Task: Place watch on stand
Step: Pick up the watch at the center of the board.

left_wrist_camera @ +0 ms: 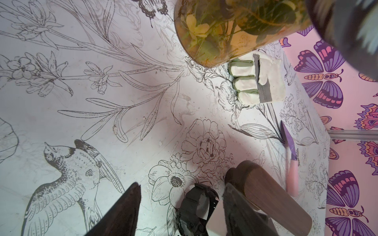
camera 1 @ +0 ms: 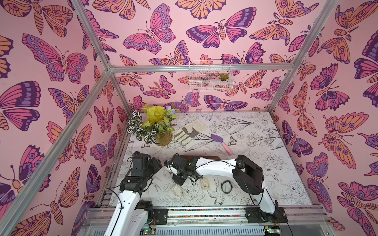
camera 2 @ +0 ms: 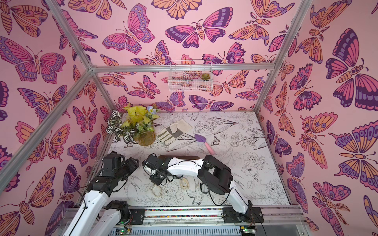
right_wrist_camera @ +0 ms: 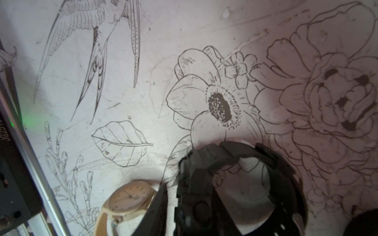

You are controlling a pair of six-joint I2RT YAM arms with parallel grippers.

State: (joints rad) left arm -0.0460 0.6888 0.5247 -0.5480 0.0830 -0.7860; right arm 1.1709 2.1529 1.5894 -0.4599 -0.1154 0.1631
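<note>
Pink butterfly-print walls (camera 1: 184, 30) fill the frame's upper part and sides, edged by aluminium bars (camera 1: 200, 68). A white wire basket (camera 1: 210, 86) hangs upper centre. The desk (camera 1: 266, 143) below is white with inked flowers.

Same build both sides: left arm (camera 1: 127, 204) and right arm (camera 1: 214, 166) have glossy white curved link shells, with bulky black joint housings between them. Thin black cables (camera 1: 252, 201) loop loose along the outside, and small dark screws dot the white covers. The left claw fingers (left_wrist_camera: 126, 212) are dark, matte, tapering to wedge tips. Each arm sits on a black base plate (camera 1: 263, 214).
</note>
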